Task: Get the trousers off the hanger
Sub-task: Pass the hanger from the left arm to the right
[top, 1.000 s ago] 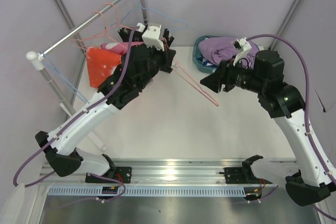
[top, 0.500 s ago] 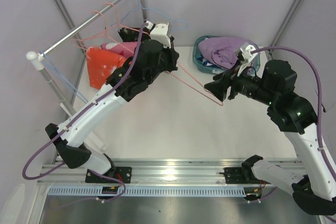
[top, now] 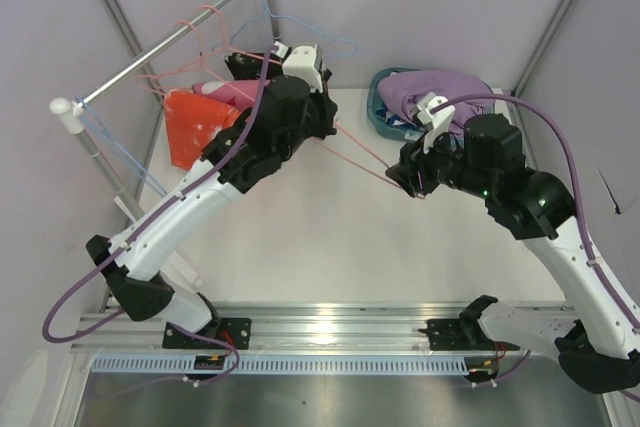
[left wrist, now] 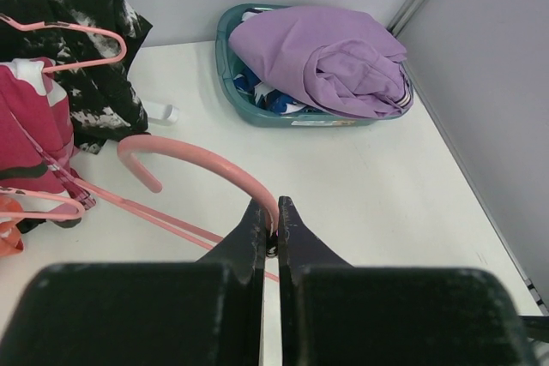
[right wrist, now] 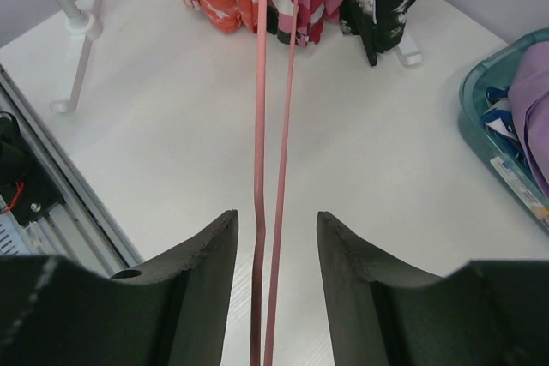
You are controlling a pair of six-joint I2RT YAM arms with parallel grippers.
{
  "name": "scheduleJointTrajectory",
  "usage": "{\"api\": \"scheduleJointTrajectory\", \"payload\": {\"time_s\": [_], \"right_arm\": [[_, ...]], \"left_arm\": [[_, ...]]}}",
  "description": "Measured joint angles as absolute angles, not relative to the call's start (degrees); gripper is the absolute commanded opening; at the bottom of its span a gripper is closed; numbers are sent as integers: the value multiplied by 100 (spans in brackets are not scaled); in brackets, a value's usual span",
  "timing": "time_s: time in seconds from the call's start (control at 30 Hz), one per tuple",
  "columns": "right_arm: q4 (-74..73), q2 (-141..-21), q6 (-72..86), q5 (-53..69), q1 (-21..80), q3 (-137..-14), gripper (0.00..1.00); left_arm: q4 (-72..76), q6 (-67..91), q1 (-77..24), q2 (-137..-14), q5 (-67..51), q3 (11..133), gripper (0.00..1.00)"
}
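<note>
My L pincer is clamped on pink hanger hook; R pincer half-open, astride its wires. Label on basket unreadable.

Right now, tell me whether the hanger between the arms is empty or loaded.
Empty: the hanger is bare pink wire; no cloth on it.

The top camera looks down from above and behind; both wrist cameras sit close, sharing the pink hanger.
</note>
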State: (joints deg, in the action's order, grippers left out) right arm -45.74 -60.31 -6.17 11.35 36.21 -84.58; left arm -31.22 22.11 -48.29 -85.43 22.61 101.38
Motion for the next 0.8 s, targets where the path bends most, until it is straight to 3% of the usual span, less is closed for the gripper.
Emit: {"api": "scheduleJointTrajectory", "payload": {"time_s": [0.2, 0.23, 0.27, 0.8], "right_arm": [[-4692, -6045, -884, 1118, 3732, -8438, 40], [-4705, -6045, -917, 1114, 3750, -8420, 15], [-4718, -6045, -974, 1092, 3769, -8403, 2], [-4278, -5754, -1122, 917, 3815, -7968, 0]], "left_arm": [[-3203, 2346, -4829, -8506, 2296, 10138, 0], [-3218, 2366, -4829, -8490, 2294, 10138, 0], [-3232, 2394, -4829, -8473, 2294, 10138, 0], [-2991, 2410, -4825, -8221, 2185, 9832, 4]]}}
